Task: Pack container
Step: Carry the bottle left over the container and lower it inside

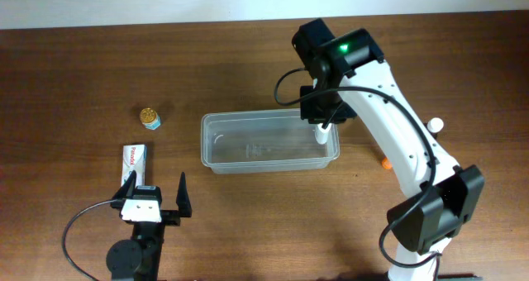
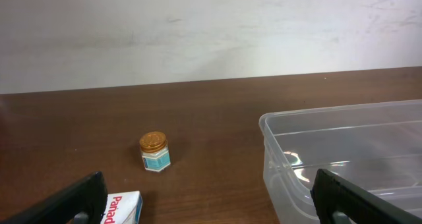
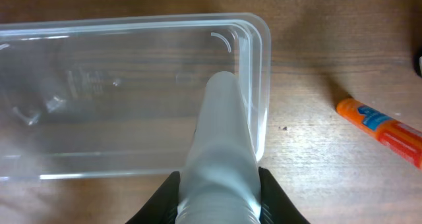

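From overhead, the container (image 1: 248, 151) lay lengthwise on the wooden table (image 1: 74, 74), near its middle. The right gripper (image 1: 323, 122) hung over the container's right end, pinching a white tube (image 1: 321, 135) whose lower end dipped inside the rim. The left gripper (image 1: 155, 192) sat close to the container's near-left corner, jaws spread wide and holding nothing. A gold-lidded jar (image 1: 150, 117) stood off the container's left end, and a white box (image 1: 133, 160) (lettering partly readable) lay nearer to the spread jaws. An orange tube (image 1: 385, 163) lay just beyond the container's right end.

From the left wrist, the container's rounded corner filled the right side, with the jar upright to its left and the box at the lower edge; both dark fingers (image 2: 74, 201) stood wide apart.

From the right wrist, the white tube pointed down into the container just inside its right wall, clamped between two black fingers (image 3: 161, 201). Whether its tip touched the floor could not be told. The orange tube lay on the wood outside that wall.
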